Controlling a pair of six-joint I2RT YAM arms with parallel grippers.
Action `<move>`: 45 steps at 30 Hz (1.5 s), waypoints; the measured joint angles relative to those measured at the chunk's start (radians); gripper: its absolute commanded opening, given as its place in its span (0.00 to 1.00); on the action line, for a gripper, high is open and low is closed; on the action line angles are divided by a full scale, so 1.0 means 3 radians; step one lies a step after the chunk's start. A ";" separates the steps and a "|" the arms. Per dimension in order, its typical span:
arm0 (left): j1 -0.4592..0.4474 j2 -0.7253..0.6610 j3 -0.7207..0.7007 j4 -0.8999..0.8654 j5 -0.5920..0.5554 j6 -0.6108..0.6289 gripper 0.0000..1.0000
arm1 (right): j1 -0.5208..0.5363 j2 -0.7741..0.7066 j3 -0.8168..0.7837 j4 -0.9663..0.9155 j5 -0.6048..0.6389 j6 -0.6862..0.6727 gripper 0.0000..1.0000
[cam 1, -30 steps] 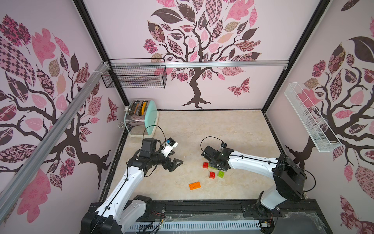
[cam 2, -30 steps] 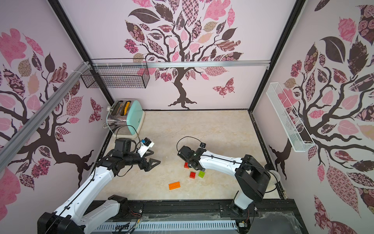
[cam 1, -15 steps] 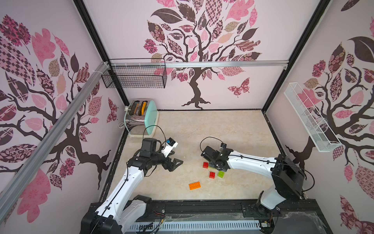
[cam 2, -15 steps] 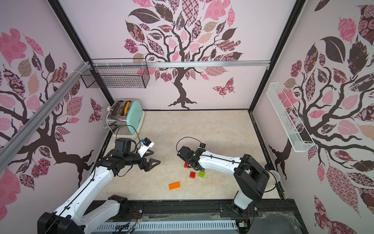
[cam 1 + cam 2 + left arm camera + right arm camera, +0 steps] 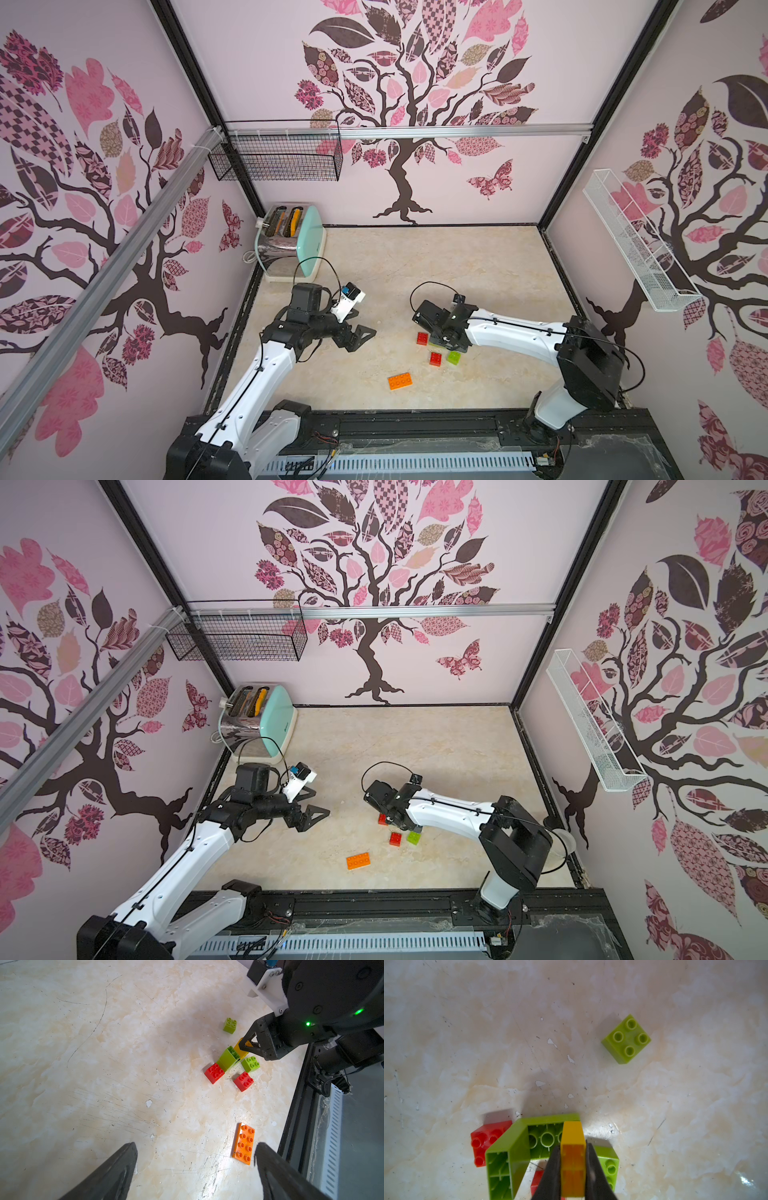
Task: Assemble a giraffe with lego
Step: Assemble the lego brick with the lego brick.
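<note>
Glossy plastic lego (image 5: 214, 1073) on a scratched, faintly shiny marble-look tabletop (image 5: 104, 1064).

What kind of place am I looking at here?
Probably a small robot practice booth dressed like a home: two robot arms on a table, a toaster and wire basket as props, toy bricks to handle.

Bright, even light; wide-angle edge distortion

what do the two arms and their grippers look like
The left arm and right arm have white links, black joints and a thin black cable looped at the wrist. The left gripper and right gripper have black tapered fingers. Each wrist carries a white bracket; green lights glow on the right one.
</note>
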 measured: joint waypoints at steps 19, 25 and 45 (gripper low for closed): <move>0.0036 -0.0005 0.0000 0.0000 0.0000 0.0000 0.95 | 0.0004 0.0097 0.0106 0.0027 -0.0017 -0.0715 0.00; 0.0045 -0.0006 0.0000 0.0000 0.0001 -0.0001 0.95 | -0.0056 0.0008 0.0107 0.0036 -0.0210 -0.1189 0.00; 0.0088 -0.0006 0.0000 0.0000 0.0019 -0.0001 0.95 | -0.0557 -0.0824 -0.0453 0.0615 -0.1211 -0.2950 0.00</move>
